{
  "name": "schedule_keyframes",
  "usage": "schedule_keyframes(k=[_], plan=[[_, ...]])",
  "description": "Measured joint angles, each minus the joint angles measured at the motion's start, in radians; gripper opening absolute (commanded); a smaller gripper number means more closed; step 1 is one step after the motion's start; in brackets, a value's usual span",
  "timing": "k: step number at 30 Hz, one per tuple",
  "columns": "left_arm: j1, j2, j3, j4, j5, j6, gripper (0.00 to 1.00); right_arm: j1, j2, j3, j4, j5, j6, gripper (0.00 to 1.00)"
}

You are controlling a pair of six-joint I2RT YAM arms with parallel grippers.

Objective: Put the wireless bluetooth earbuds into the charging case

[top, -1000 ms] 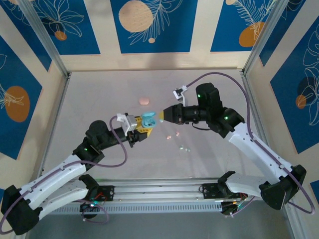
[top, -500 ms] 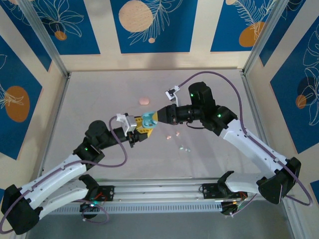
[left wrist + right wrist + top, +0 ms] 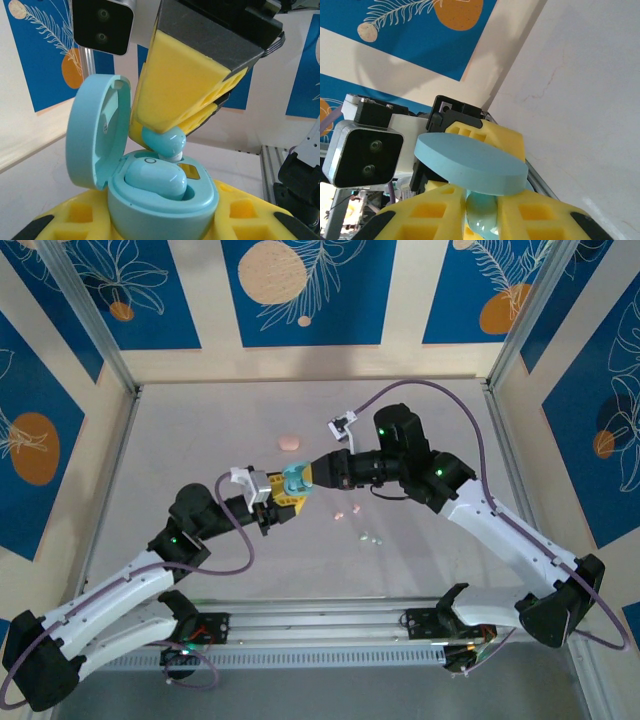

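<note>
My left gripper (image 3: 281, 503) is shut on a light blue charging case (image 3: 295, 481) and holds it above the table with the lid (image 3: 95, 130) swung open. One light blue earbud (image 3: 156, 179) lies seated in the case (image 3: 162, 205). My right gripper (image 3: 308, 476) is shut on a second light blue earbud (image 3: 164, 142), whose tip touches the case's free slot behind the seated one. In the right wrist view that earbud (image 3: 482, 216) is pinched between the yellow fingers (image 3: 430, 210), just under the lid (image 3: 470, 162).
A pink case (image 3: 289, 442) lies on the table behind the grippers. Two pink earbuds (image 3: 340, 512) and two pale mint earbuds (image 3: 370, 537) lie loose on the table right of the left gripper. Metal frame posts and a rail bound the table.
My right arm has swung left and brought its earbud from beside the case onto the open case. The left gripper has held the case nearly still.
</note>
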Motion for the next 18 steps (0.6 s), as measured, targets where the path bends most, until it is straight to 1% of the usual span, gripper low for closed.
schedule_keyframes(k=[2, 7, 11, 18], plan=[[0.0, 0.0, -0.002, 0.004, 0.001, -0.006, 0.26, 0.005, 0.002, 0.01, -0.018, 0.018, -0.013, 0.26], [0.0, 0.0, -0.006, 0.003, 0.0, -0.016, 0.26, 0.013, 0.001, 0.018, -0.045, 0.056, -0.035, 0.33], [0.0, 0.0, -0.008, 0.0, 0.0, -0.017, 0.26, 0.018, 0.0, 0.021, -0.055, 0.072, -0.044, 0.35], [0.0, 0.0, -0.009, 0.0, -0.003, -0.02, 0.26, 0.02, -0.006, 0.023, -0.063, 0.093, -0.048, 0.48]])
